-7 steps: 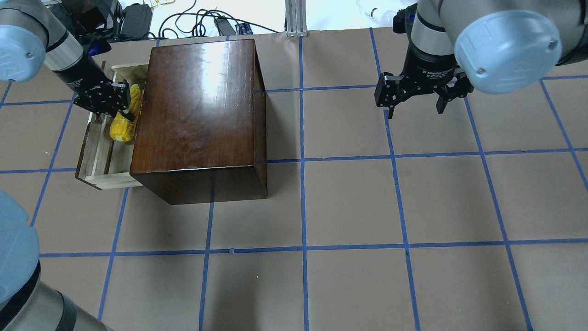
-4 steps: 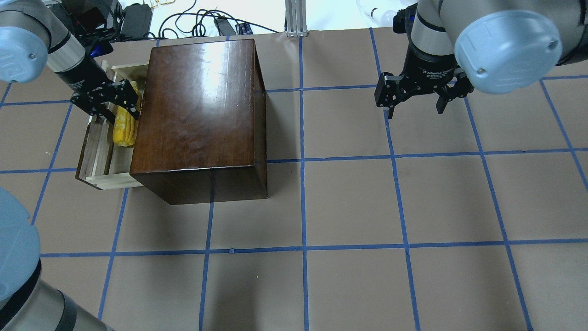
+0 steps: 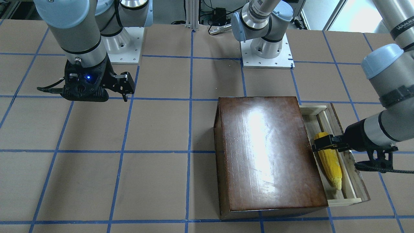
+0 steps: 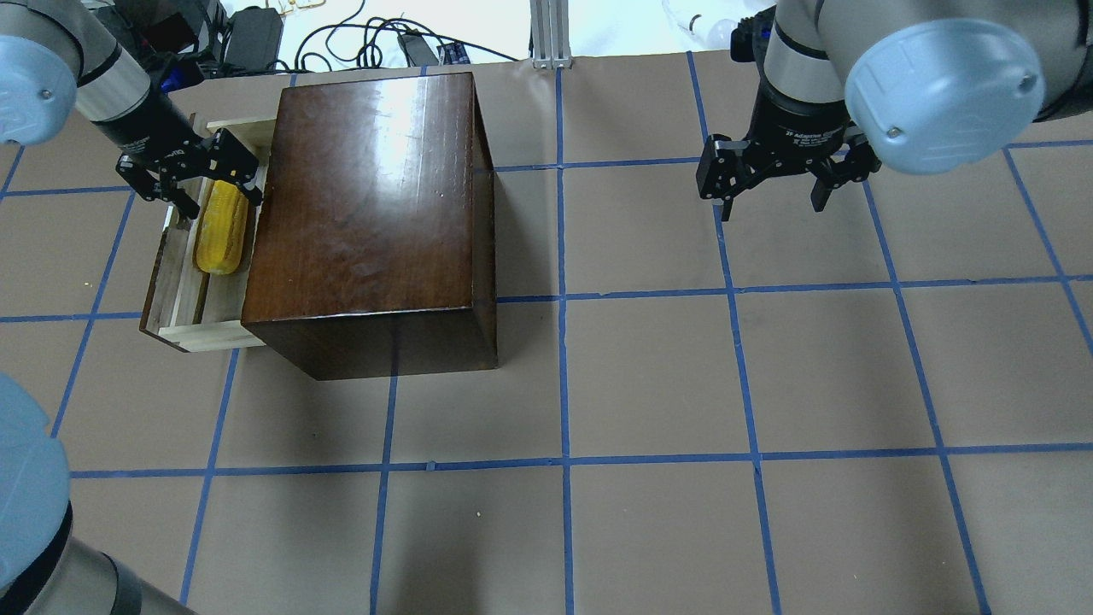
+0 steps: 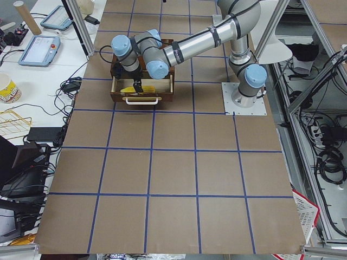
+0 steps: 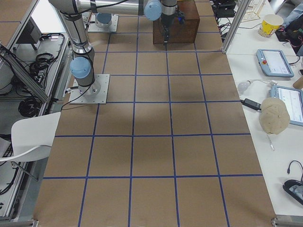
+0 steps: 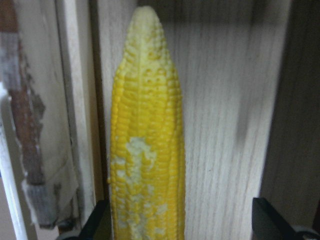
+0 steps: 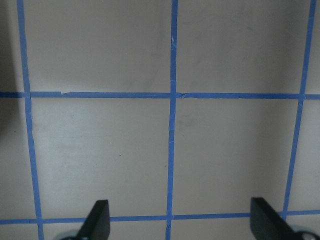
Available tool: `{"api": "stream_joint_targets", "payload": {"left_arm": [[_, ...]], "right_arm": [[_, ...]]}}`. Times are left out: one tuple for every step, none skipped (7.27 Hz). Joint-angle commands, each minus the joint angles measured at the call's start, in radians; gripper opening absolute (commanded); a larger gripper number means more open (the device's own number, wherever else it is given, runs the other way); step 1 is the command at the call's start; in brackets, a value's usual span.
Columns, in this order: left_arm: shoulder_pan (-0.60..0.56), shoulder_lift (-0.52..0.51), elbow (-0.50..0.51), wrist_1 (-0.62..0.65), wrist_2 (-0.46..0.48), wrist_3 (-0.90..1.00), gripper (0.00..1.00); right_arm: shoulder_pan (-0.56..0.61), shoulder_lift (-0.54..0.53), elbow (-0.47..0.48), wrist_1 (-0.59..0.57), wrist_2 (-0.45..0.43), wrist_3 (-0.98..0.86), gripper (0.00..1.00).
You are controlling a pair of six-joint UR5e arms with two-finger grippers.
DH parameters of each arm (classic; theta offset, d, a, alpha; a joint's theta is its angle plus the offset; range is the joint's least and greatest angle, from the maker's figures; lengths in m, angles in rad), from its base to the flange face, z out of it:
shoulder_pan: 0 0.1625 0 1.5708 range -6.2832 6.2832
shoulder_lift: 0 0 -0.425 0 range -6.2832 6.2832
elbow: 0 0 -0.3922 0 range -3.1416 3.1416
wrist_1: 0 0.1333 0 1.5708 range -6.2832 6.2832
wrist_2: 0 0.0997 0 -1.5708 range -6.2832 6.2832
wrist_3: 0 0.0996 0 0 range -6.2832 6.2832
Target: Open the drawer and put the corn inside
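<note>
Left gripper (image 4: 213, 181): jaws apart, astride the butt end of the corn (image 4: 219, 235), which lies in the open drawer (image 4: 181, 286), long axis 12-to-6 overhead, tip toward 12 o'clock. Right gripper (image 4: 768, 184): jaws apart, far off at 3 o'clock.

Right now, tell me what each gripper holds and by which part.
Nothing is held. The left gripper stands open astride the corn, which lies in the drawer; the right gripper is open, empty.
</note>
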Motion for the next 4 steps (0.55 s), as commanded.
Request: {"api": "stream_joint_targets", "payload": {"left_arm": [[-0.001,0.033,0.012,-0.007,0.011,-0.007,1.00],[-0.001,0.053,0.042,-0.050,0.014,-0.012,1.00],[-0.007,0.059,0.097,-0.121,0.040,-0.014,1.00],[-0.050,0.068,0.146,-0.160,0.080,-0.015,1.00]], "right_arm": [[0.000,0.000,0.000,0.000,0.000,0.000,1.00],[0.000,0.000,0.000,0.000,0.000,0.000,1.00],[0.000,0.000,0.000,0.000,0.000,0.000,1.00],[0.000,0.000,0.000,0.001,0.000,0.000,1.00]]}}
